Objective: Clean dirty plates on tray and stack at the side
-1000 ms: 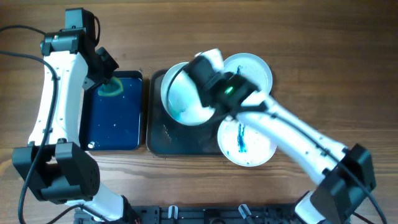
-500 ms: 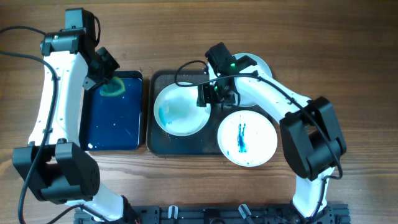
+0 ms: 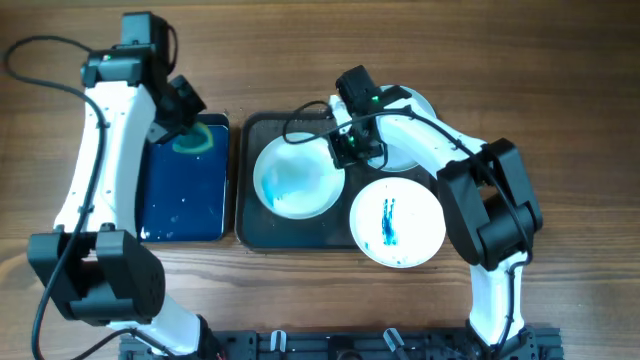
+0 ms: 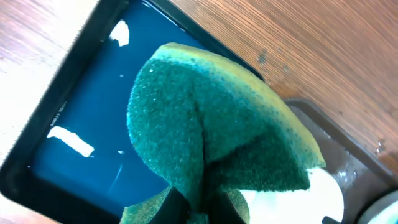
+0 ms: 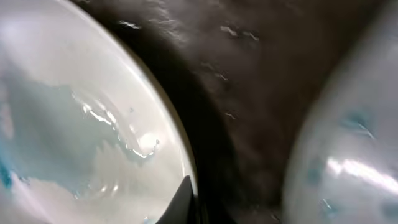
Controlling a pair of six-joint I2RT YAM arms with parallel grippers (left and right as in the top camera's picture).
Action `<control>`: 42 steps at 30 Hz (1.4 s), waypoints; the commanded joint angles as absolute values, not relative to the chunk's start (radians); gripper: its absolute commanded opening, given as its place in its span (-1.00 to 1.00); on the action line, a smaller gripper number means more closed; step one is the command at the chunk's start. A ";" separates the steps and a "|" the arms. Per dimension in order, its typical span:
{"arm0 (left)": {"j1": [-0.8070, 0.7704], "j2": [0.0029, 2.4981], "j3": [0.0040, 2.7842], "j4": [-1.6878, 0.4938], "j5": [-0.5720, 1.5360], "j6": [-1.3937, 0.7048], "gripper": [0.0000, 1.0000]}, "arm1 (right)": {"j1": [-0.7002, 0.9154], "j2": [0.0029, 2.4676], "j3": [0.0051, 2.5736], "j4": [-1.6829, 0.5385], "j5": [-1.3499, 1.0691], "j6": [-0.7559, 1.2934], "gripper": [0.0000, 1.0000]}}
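**Overhead cam check: plates on the tray, sponge up on the left**

From where I'm driving, the smeared plate (image 3: 295,182) lies flat on the left half of the tray (image 3: 262,228), with a blue-green wash across its bowl. The streaked plate (image 3: 397,222) sits at the tray's near right corner and hangs over the rim toward me. It has a couple of blue lines down its middle. The far plate (image 3: 418,108) is at the back right, half hidden under the right arm.

The right end effector (image 3: 347,150) is down at the right rim of the smeared plate. On the right wrist cam I only get one dark fingertip (image 5: 182,198) against that rim, plus wet tray floor and a blurry white plate edge off to the right. Honestly I can't tell if it's clamped on the rim or just resting there.

The left end effector (image 3: 188,118) is pinched tight on a folded green-and-yellow sponge (image 4: 211,130). It hangs over the far right corner of the blue tray (image 3: 185,205), which lies just beside the dark grey one on the wooden desk (image 3: 560,80). The blue tray's floor looks glossy, with a few bright glints.
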State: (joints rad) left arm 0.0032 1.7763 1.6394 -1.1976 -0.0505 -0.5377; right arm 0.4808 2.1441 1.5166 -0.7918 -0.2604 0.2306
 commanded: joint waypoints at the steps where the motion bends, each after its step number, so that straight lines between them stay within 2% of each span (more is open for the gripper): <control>1: -0.084 1.805 1.649 -1.198 -0.031 -0.590 -0.92 | 0.477 2.128 1.511 -0.867 -0.005 0.559 -0.91; 6: -0.218 1.856 1.510 -1.086 0.017 -0.667 -0.92 | 0.477 2.127 1.511 -0.876 0.022 0.590 -0.92; 9: -0.275 1.867 1.336 -0.859 0.166 -0.661 -0.92 | 0.477 2.127 1.511 -0.859 -0.004 0.548 -0.91; 12: -0.332 1.893 1.215 -0.669 0.213 -0.659 -0.92 | 0.477 2.127 1.511 -0.849 -0.023 0.518 -0.91; 18: -0.436 1.895 1.208 -0.617 0.216 -0.559 -0.92 | 0.477 2.127 1.511 -0.841 -0.039 0.496 -0.91; 23: -0.421 1.930 1.208 -0.660 -0.074 -0.577 -0.92 | 0.477 2.127 1.511 -0.842 -0.038 0.487 -0.91; 25: -0.394 1.934 1.208 -0.688 -0.285 -0.637 -0.92 | 0.477 2.127 1.511 -0.842 -0.038 0.470 -0.91; 27: -0.377 1.934 1.208 -0.652 -0.361 -0.627 -0.92 | 0.477 2.127 1.511 -0.839 -0.038 0.448 -0.91; 30: -0.383 1.934 1.208 -0.664 -0.092 -0.436 -0.92 | 0.477 2.127 1.511 -0.840 -0.038 0.415 -0.91; 33: -0.412 1.934 1.208 -0.731 0.308 -0.225 -0.92 | 0.477 2.127 1.511 -0.834 -0.069 0.343 -0.91; 35: -0.417 1.934 1.208 -0.704 0.453 -0.161 -0.92 | 0.477 2.127 1.511 -0.827 -0.114 0.304 -0.91; 37: -0.411 1.934 1.208 -0.635 0.403 -0.187 -0.92 | 0.477 2.127 1.511 -0.830 -0.113 0.286 -0.91; 38: -0.404 1.934 1.208 -0.609 0.308 -0.252 -0.92 | 0.477 2.127 1.511 -0.832 -0.114 0.284 -0.91; 40: -0.382 1.934 1.208 -0.606 -0.006 -0.440 -0.92 | 0.477 2.127 1.511 -0.831 -0.113 0.284 -0.91; 42: -0.374 1.934 1.208 -0.618 -0.242 -0.543 -0.92 | 0.477 2.127 1.511 -0.830 -0.114 0.278 -0.91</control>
